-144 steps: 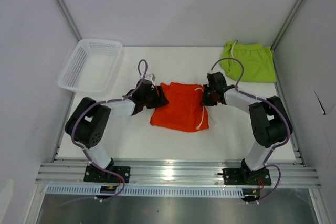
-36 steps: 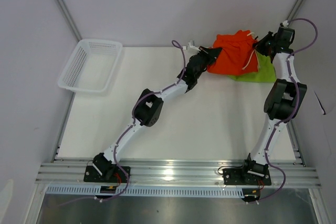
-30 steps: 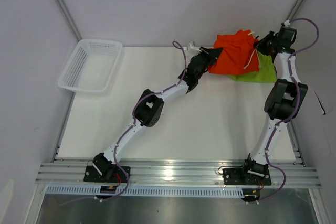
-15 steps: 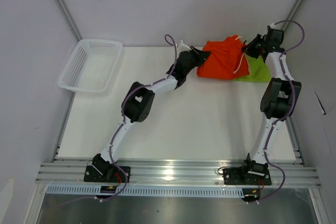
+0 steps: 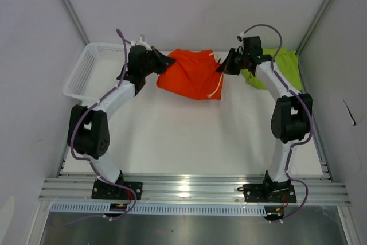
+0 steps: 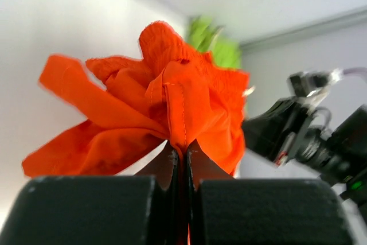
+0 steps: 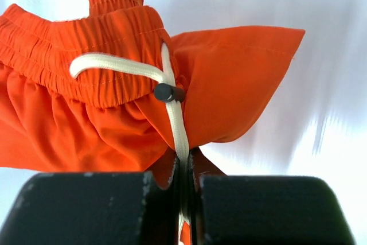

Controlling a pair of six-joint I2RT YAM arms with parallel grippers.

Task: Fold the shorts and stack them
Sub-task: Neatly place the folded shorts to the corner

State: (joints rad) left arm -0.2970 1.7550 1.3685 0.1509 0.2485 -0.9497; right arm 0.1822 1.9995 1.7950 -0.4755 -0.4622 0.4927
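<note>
The orange shorts (image 5: 191, 74) hang stretched between both grippers above the back middle of the table. My left gripper (image 5: 167, 61) is shut on their left edge; the pinched fold (image 6: 180, 113) rises from its closed jaws. My right gripper (image 5: 221, 68) is shut on the right edge, clamping orange fabric (image 7: 114, 113) and the white drawstring (image 7: 175, 121). The lime green shorts (image 5: 285, 67) lie flat at the back right corner, partly behind the right arm, and show blurred in the left wrist view (image 6: 215, 41).
A white mesh basket (image 5: 92, 76) stands at the back left, just left of the left arm. Grey walls and aluminium posts close in the back and sides. A metal rail (image 5: 189, 190) runs along the near edge.
Both arms have carried the orange shorts leftward, from over the green shorts at the back right to the back middle. The green shorts are uncovered again. Both grips stayed closed during this move.
</note>
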